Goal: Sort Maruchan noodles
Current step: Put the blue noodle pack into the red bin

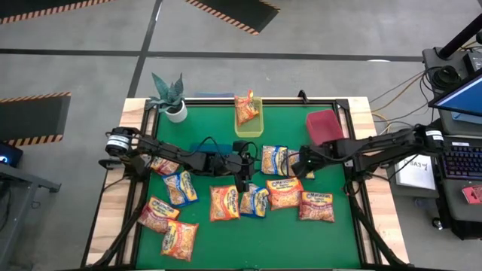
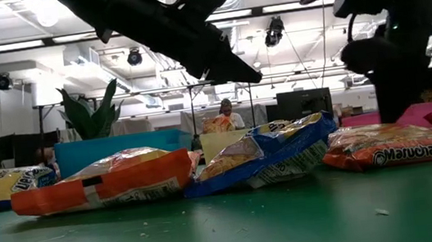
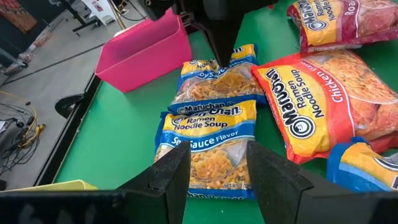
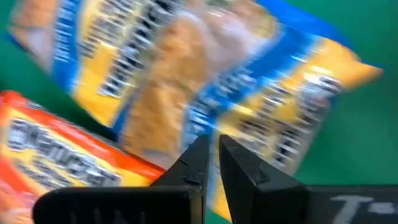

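- The left gripper (image 1: 242, 167) hangs over the middle of the green table (image 1: 301, 241), its fingers (image 3: 168, 180) standing moderately apart with nothing between them; in the left wrist view they frame a blue-edged packet (image 3: 208, 146) printed "Soy Sauce Flavor", which lies flat just beyond them.
- The right gripper (image 1: 295, 162) reaches in from the other side; its fingers (image 4: 193, 165) are drawn almost together and hold nothing; they sit at the far end of a second blue-edged packet (image 3: 217, 81), and whether the tips touch it I cannot tell.
- The Maruchan noodles (image 1: 286, 192) lie scattered across the front half of the table, several overlapping; one orange packet (image 1: 245, 109) already stands in the yellow bin (image 1: 254, 129); the pink bin (image 1: 324, 124) sits at the back right.
- My judgement: the step in hand is a pick of the soy sauce packet by the left arm.
- To do it well, lower straight down so the fingers straddle a short edge, not the slippery middle; pinch the crimped seam; lift before moving sideways, since the chicken packet (image 3: 329, 99) lies just beside it and could be dragged.
- Keep clear of the right arm, which is near.
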`<state>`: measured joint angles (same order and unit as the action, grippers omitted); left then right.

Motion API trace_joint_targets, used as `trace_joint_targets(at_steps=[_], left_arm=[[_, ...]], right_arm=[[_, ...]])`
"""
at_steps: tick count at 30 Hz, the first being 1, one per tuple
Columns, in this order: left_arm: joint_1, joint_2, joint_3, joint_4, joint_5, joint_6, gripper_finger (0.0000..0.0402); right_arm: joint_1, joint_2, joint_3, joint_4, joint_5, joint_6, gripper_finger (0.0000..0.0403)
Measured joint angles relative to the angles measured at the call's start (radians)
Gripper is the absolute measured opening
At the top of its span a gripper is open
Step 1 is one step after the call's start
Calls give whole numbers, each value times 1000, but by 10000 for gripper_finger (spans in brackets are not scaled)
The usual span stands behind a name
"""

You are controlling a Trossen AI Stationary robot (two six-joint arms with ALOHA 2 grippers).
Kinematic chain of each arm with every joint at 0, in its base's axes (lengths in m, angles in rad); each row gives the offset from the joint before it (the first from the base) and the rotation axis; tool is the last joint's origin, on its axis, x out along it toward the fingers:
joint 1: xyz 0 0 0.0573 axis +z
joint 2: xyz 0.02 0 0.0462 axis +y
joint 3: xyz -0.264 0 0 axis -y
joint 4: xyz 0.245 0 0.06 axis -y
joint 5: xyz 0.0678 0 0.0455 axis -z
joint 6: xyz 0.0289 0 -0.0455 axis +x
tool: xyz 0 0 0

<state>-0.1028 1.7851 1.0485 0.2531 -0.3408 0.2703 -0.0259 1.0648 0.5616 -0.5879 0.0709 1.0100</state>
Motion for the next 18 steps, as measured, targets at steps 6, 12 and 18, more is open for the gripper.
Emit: trace_joint_targets(at_steps=[6,12,18], left_arm=[[0,0,0,1,0,-3,139],[0,0,0,10,0,-11,139],[0,-1,0,44,11,-26,139]], right_arm=[[34,87,-47,314,0,-8,28],[68,185,-6,555,-80,-89,28],[74,181,88,468,-104,-158,28]])
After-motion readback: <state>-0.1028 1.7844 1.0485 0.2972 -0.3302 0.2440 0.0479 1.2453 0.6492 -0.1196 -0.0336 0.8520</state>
